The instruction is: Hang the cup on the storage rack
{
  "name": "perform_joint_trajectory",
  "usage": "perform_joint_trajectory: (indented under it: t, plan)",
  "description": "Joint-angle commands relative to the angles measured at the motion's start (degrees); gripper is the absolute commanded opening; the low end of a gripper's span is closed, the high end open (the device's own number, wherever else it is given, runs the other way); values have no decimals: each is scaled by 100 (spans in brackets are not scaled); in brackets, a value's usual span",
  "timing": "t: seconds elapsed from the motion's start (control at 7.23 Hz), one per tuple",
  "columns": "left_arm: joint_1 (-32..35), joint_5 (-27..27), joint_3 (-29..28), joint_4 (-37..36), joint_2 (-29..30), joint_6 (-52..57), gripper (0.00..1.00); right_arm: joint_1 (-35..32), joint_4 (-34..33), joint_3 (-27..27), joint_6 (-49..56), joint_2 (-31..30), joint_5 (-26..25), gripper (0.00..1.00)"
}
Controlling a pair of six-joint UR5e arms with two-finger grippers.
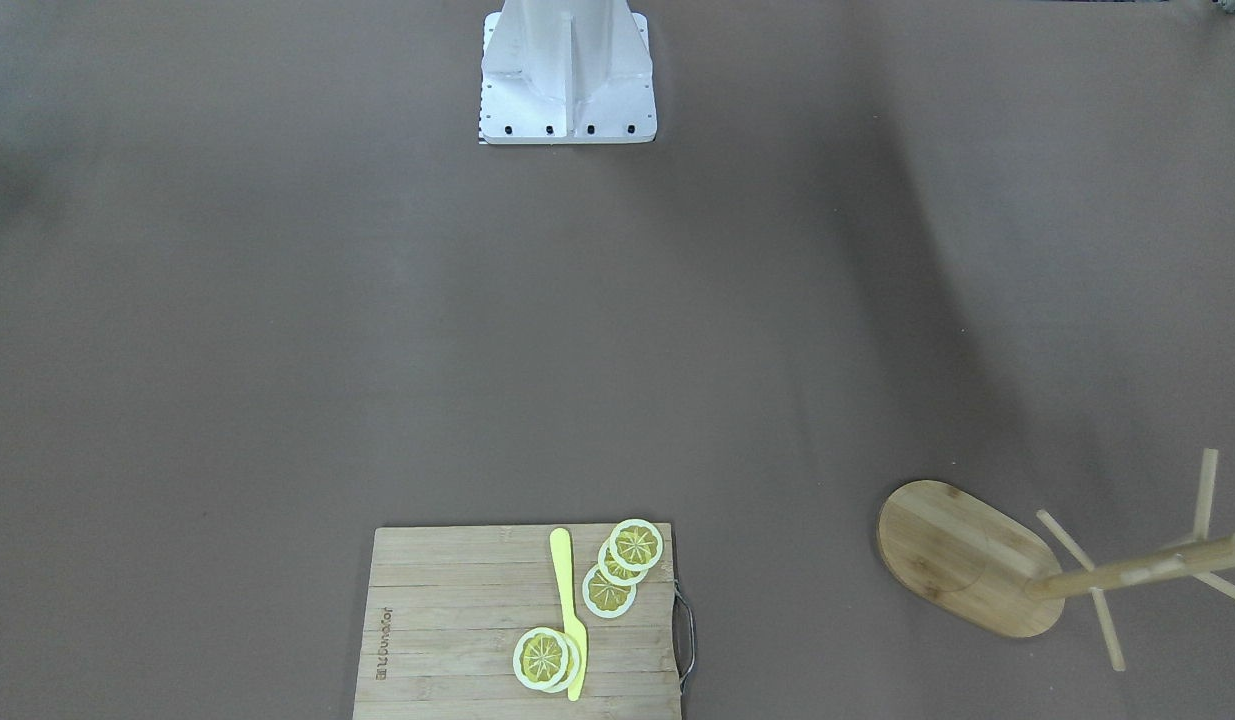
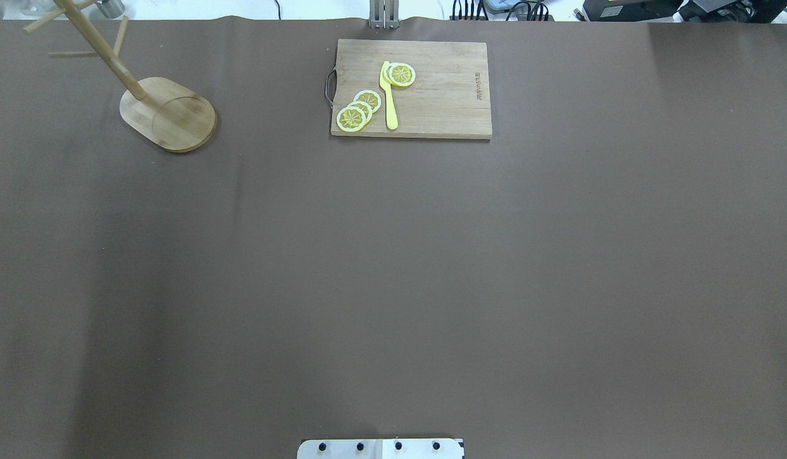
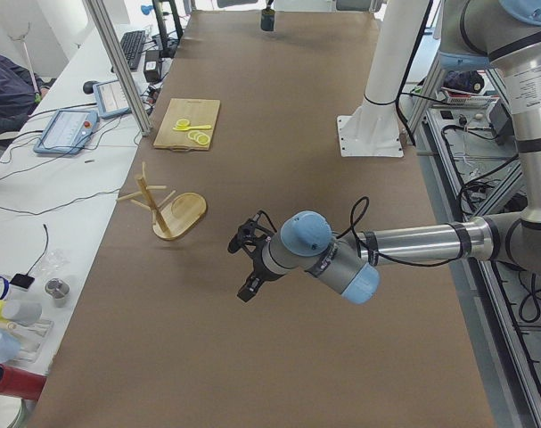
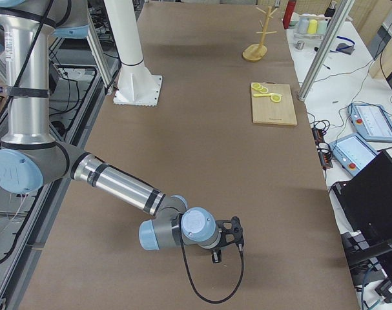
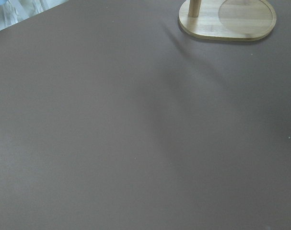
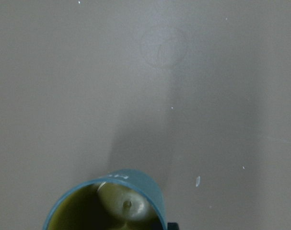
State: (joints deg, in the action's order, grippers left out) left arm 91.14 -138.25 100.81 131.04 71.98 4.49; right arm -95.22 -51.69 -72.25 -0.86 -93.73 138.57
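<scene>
Ideally, keep gripping the cup, at six o'clock in the right wrist view, by its wall, leaving the handle free for the mug tree; the left arm's jaws are open, the right arm's closed on the cup.

The storage rack stands on the bench at the robot's far left, with the cutting board to its right along the far edge. A knife lies on the board between lemon slices. The cup is held in the right gripper, well apart, toward the robot's right end.
</scene>
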Motion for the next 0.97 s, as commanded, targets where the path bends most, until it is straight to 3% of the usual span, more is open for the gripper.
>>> perform_joint_trajectory:
  t: [0.0,0.55,0.83]
  plan:
    - [0,0,-9,0,-8,-1,99,38,1,-429,-1157,-4,161,0]
    - [0,-9,-53,0,-9,-1,99,608,-7,-1710,-3811,-66,144,0]
    - [0,0,-79,0,-9,-1,99,1362,-16,-2387,-5059,-5,-275,0]
